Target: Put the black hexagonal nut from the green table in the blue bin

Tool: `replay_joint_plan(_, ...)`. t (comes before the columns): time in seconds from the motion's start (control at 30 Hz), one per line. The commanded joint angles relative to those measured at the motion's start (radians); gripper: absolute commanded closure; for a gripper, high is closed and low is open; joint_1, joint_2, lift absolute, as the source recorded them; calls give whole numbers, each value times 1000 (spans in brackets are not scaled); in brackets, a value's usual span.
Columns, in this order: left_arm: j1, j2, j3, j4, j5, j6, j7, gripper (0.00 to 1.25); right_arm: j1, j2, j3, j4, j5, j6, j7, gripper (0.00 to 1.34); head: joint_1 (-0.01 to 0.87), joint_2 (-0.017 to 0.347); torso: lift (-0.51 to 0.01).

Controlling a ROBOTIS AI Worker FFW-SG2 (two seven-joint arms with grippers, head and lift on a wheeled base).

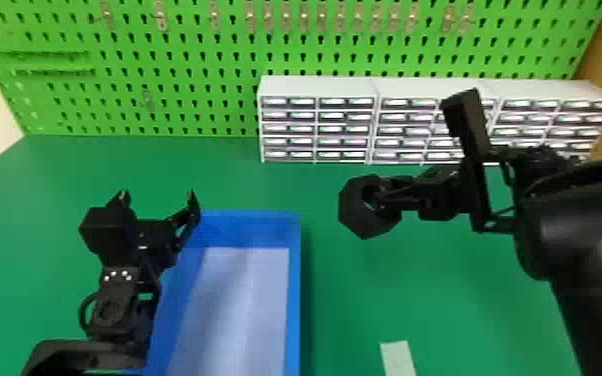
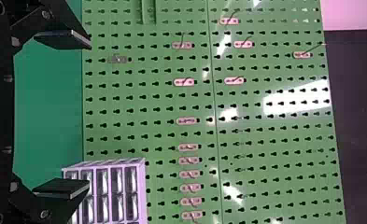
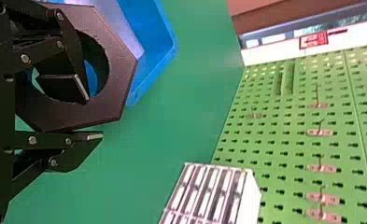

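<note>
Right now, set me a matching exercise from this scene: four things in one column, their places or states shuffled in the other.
1. Black hexagonal nut
2. Blue rectangular bin
3. Pale drawer cabinets
4. Black left hand

A. Against the green pegboard
B. Open, by the bin's far left corner
C. On the green table, pale inside
D. Held in the right hand

Pairs: 1-D, 2-C, 3-A, 4-B
</note>
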Motion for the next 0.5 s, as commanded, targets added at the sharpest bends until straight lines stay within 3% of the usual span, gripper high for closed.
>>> replay_joint_plan(0.0, 1, -3, 0, 0, 0, 0, 0, 219, 0, -4, 26, -5, -45, 3, -10, 1006, 657, 57, -95)
replay_joint_plan(0.3, 1, -3, 2, 0, 0, 0, 0, 219, 0, -11, 89, -5, -135, 8, -49, 1004, 657, 57, -95)
replay_joint_plan(0.47, 1, -3, 3, 0, 0, 0, 0, 219, -6, -28, 143, -2, -201, 8, -85, 1004, 657, 57, -95)
